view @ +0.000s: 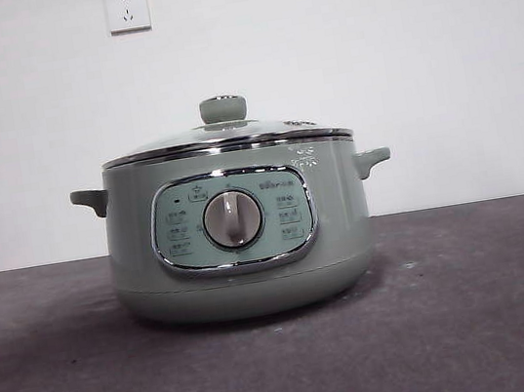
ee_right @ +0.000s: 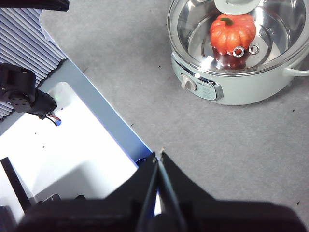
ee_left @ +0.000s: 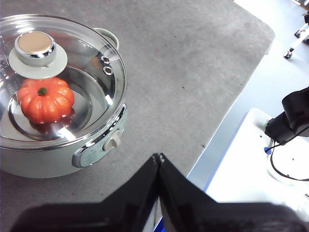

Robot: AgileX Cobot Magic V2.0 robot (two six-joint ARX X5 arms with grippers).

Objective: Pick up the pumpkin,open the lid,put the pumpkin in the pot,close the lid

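The sage-green pot (view: 242, 258) stands in the middle of the table with its glass lid (view: 226, 140) seated on top; it also shows in the left wrist view (ee_left: 96, 150) and the right wrist view (ee_right: 241, 94). The orange pumpkin (ee_left: 46, 100) sits inside the pot, seen through the lid (ee_left: 96, 96), and shows in the right wrist view too (ee_right: 232, 33). My left gripper (ee_left: 158, 157) is shut and empty, high and away from the pot. My right gripper (ee_right: 158, 156) is shut and empty, also away from the pot. Neither arm shows in the front view.
The grey table mat (view: 478, 321) ends at an edge near both grippers (ee_left: 227, 121). A white base with black arm parts and cables (ee_left: 289, 125) lies beyond that edge, and one shows in the right wrist view (ee_right: 24, 94). Wall sockets (view: 126, 8) are behind.
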